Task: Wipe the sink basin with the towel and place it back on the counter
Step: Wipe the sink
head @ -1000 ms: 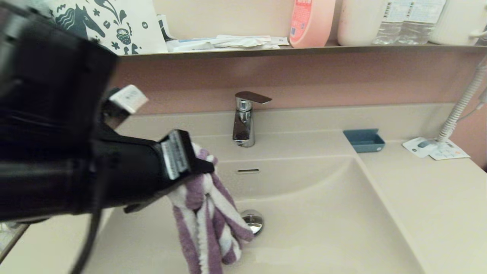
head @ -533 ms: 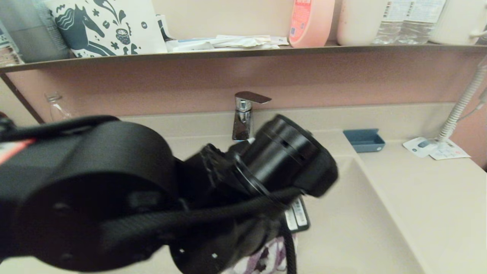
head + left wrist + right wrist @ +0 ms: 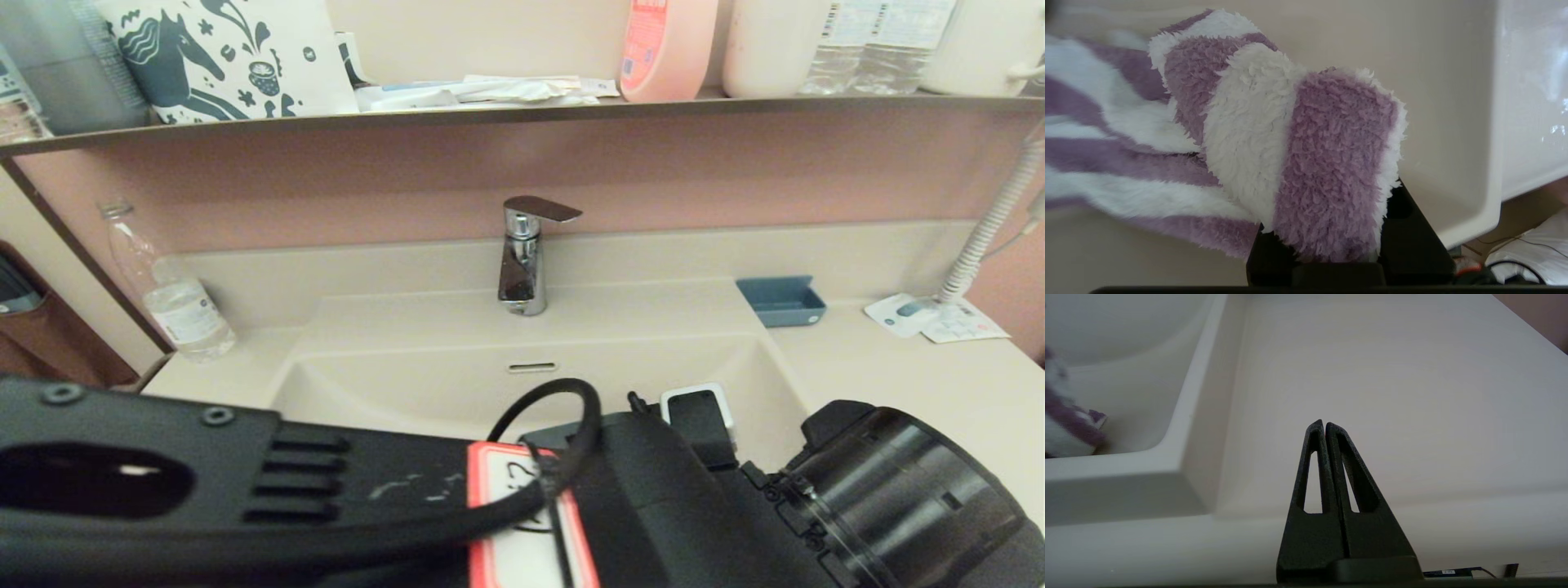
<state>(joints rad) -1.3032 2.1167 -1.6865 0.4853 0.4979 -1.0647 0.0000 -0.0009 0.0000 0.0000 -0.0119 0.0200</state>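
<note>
Pink wall and a cluttered shelf back the cream counter (image 3: pixel 898 392). At far left a water bottle (image 3: pixel 175 306) stands clear of the work. Inside the sink basin (image 3: pixel 408 376), the left gripper (image 3: pixel 1331 261) clamps a fold of the purple-striped towel (image 3: pixel 1274 155), the rest trailing across the basin floor, seemingly to wipe it. Over the counter's right side, the right gripper (image 3: pixel 1325 428) is parked, fingers together and empty.

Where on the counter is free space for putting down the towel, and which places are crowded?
The counter right of the sink basin is bare, bordered behind by the blue tray and leaflets. The left corner is narrow, holding a water bottle. The left gripper holds the towel inside the basin.
</note>
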